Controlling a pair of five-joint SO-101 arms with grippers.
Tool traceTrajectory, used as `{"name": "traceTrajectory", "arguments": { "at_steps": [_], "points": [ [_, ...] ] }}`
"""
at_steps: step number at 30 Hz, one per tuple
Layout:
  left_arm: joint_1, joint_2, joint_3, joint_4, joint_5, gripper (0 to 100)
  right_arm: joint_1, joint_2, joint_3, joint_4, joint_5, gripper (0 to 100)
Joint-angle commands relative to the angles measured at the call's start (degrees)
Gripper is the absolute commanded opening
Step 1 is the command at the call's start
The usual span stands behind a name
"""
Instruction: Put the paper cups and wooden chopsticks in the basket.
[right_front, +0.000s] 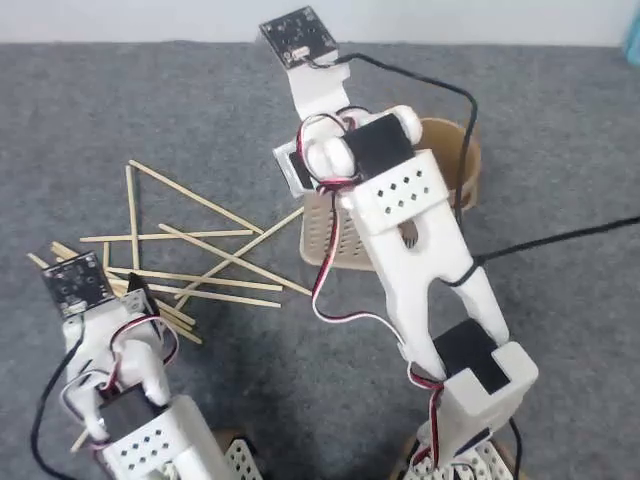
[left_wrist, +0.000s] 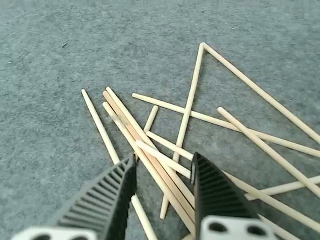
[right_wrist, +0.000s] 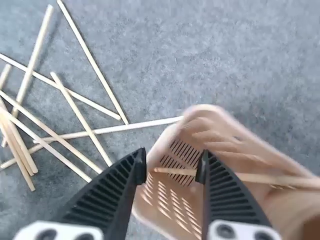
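Several wooden chopsticks (right_front: 190, 250) lie scattered and crossed on the grey carpet, left of the beige perforated basket (right_front: 325, 240). My left gripper (left_wrist: 162, 162) hangs open just above a bundle of chopsticks (left_wrist: 150, 150), a finger on either side of it. My right gripper (right_wrist: 172, 157) is open over the basket (right_wrist: 200, 145). One chopstick (right_wrist: 240, 176) lies across the basket's inside, below the fingers. A brown paper cup (right_front: 460, 160) sits just behind the right arm, inside the basket; its base is hidden.
The right arm (right_front: 400, 220) reaches over the basket and hides most of it. The left arm (right_front: 110, 340) is at the front left, by the chopstick pile. Black cables run across the carpet at the right. More chopsticks (right_wrist: 60, 115) lie beside the basket.
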Motion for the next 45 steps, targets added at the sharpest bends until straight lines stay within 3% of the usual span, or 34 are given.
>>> {"name": "traceTrajectory", "arguments": {
  "at_steps": [1,13,16,22,26,33,45],
  "points": [
    [0.4,-0.1,-0.2,-1.6,-0.5,17,0.1,-3.9,-3.5,0.7,1.2,18.1],
    [0.4,-0.1,-0.2,-1.6,-0.5,17,-0.4,-4.7,-3.4,-3.0,0.8,18.0],
    [0.0,-0.1,-0.3,-1.7,-0.5,17,-3.6,-6.9,-3.4,-2.9,1.8,18.0],
    [-0.2,-0.1,-0.7,-1.7,-0.3,17,-15.3,-9.2,-3.2,-2.2,18.2,18.0],
    [-5.7,-0.1,-2.7,-1.7,1.2,17,-20.5,-7.3,-2.5,-2.2,22.2,18.0],
    [-15.1,0.4,-5.0,-4.0,4.0,17,-20.7,2.9,-2.5,-2.4,22.4,18.0],
    [-21.0,2.6,-6.1,-3.7,1.0,17,-19.4,16.3,-2.7,-11.2,22.4,18.0]
  ]
}}
